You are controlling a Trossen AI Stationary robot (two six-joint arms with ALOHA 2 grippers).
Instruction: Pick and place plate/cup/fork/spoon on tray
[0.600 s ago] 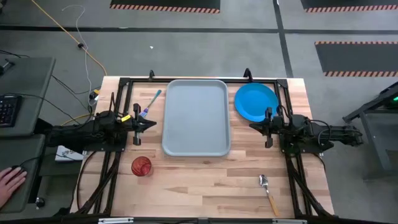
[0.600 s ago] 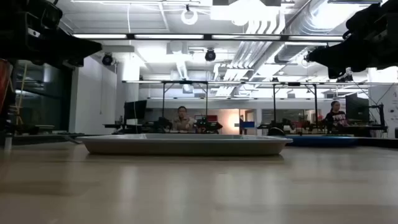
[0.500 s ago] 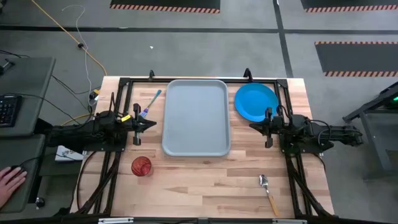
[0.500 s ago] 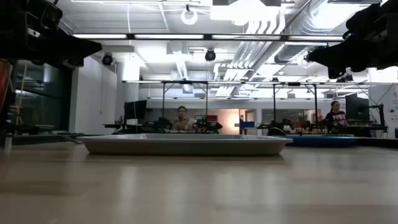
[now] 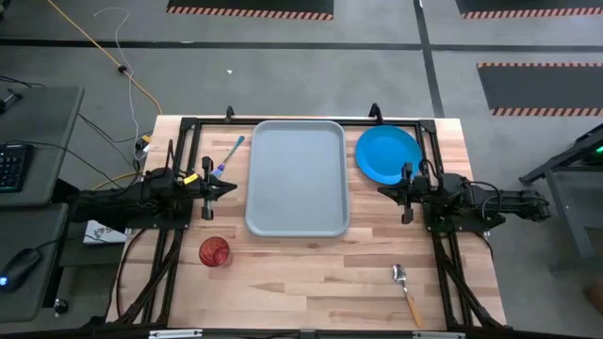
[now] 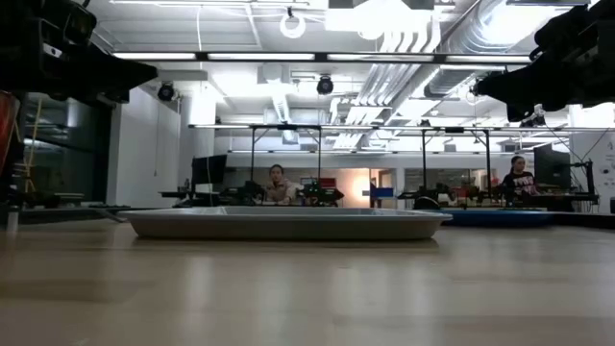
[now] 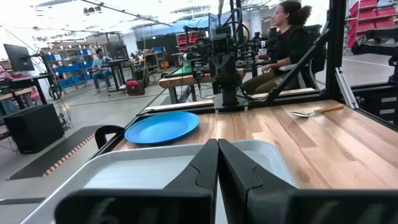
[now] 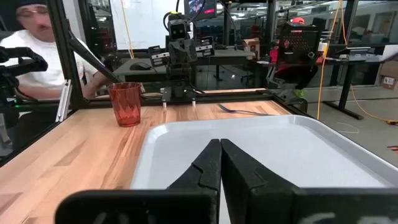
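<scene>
The tray [image 5: 297, 178] lies in the middle of the counter [image 5: 311, 282], toward the far edge, with nothing on it. In the low view it shows as a long shallow dish [image 6: 285, 223] resting flat on the wood.

The plate [image 5: 388, 154] lies flat on the counter just beside the tray's right rim, near the far right corner. The fork [image 5: 227, 157] lies on the counter just left of the tray's far left corner, apart from the rim, slanted with its darker head toward the left arm. The cup [image 5: 214, 251] stands upright near the left edge, off the tray's near left corner and clear of it. The spoon [image 5: 406, 292] lies near the near right corner, well apart from the tray, its silvery head pointing toward the tray and its handle toward the near edge.

The left tool [image 5: 226, 188] hangs above the counter between the fork and the cup, just left of the tray, pointing at it. Its fingers [image 7: 202, 168] are pressed together and hold nothing. The right tool [image 5: 384, 191] hangs above the counter just right of the tray, beside the plate's near edge, pointing back at the tray. Its fingers [image 8: 208, 163] are likewise pressed together with nothing between them.

People sit at benches in the room beyond the counter.
</scene>
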